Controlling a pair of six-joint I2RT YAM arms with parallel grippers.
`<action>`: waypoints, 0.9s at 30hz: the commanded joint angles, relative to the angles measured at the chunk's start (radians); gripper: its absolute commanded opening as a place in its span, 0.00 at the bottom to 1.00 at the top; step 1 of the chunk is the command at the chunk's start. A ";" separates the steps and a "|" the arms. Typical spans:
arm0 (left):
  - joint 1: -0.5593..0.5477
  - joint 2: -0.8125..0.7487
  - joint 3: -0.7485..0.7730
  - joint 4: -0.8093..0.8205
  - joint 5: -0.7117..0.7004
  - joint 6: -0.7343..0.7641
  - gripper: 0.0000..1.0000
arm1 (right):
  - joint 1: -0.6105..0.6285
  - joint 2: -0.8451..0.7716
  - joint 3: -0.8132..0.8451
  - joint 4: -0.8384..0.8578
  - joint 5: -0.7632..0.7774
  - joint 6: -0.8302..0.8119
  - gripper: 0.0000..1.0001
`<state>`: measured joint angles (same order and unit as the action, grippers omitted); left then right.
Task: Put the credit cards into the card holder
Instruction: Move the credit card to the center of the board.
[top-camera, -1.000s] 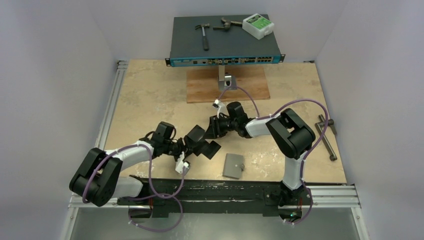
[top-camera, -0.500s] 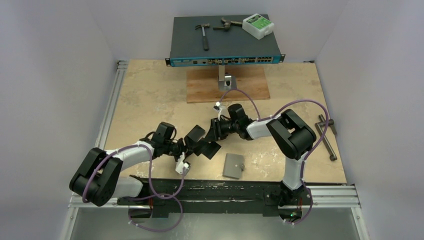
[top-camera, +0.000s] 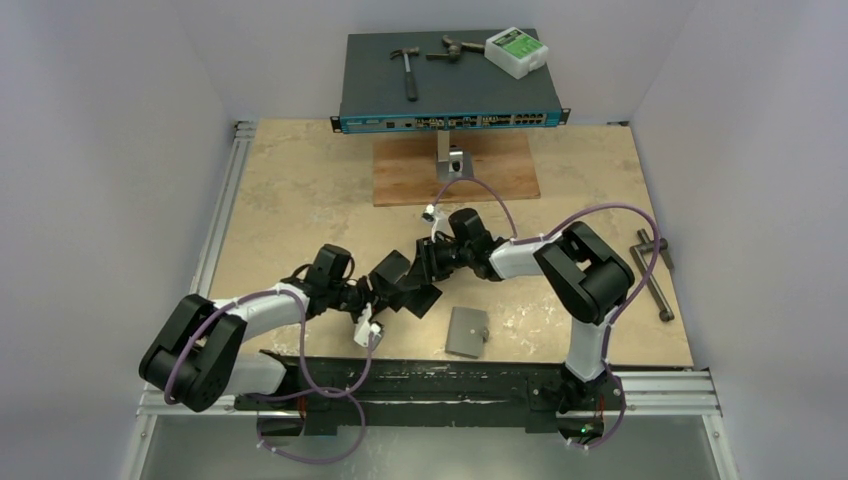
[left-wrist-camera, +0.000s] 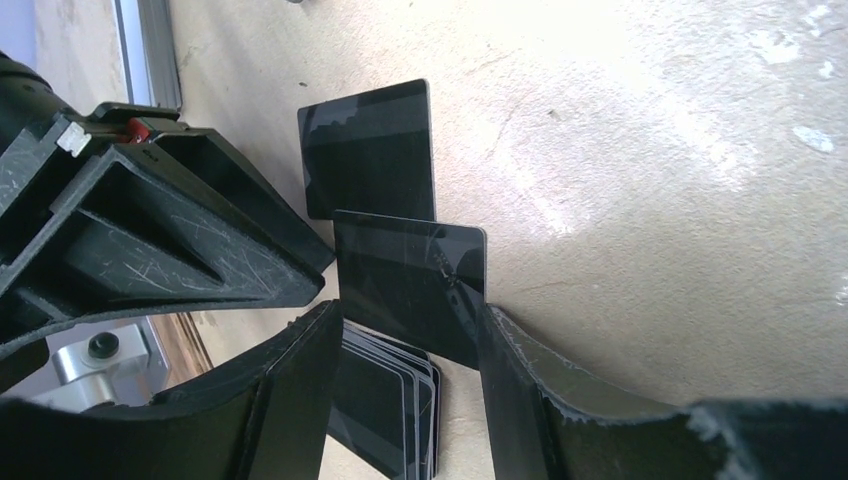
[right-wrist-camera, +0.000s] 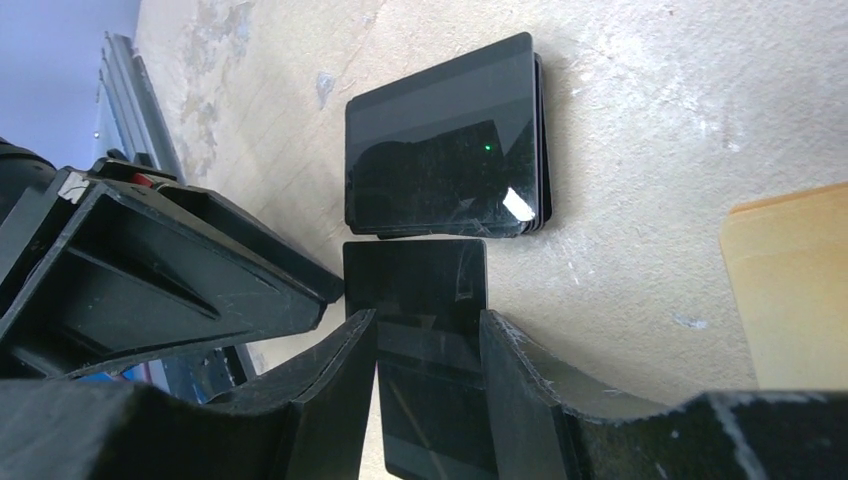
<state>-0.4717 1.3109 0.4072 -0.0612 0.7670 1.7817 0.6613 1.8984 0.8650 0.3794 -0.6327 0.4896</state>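
1. Table (top-camera: 300, 200): both grippers are met tip to tip near its middle
2. Left gripper (left-wrist-camera: 410, 312) is clamped across a dark-looking credit card (left-wrist-camera: 410, 270)
3. Right gripper (right-wrist-camera: 428, 322): a credit card is seen between its fingers, but a grip cannot be told
4. Card holder (top-camera: 465, 332) is laid flat on the table, near the grippers, untouched
5. Card stack (right-wrist-camera: 445, 150) is laid flat just beyond the fingertips
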 joint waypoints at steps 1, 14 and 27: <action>-0.005 -0.026 -0.012 0.104 0.003 -0.077 0.51 | 0.004 -0.040 0.045 -0.146 0.046 -0.029 0.44; 0.105 -0.091 0.064 -0.032 -0.003 -0.102 0.50 | -0.050 0.000 0.220 -0.253 0.255 -0.028 0.60; 0.130 -0.019 0.085 0.068 0.024 -0.140 0.49 | 0.037 0.115 0.318 -0.242 0.326 -0.005 0.64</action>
<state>-0.3485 1.2774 0.4698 -0.0109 0.7296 1.6352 0.6830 1.9892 1.1656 0.1284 -0.3233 0.4706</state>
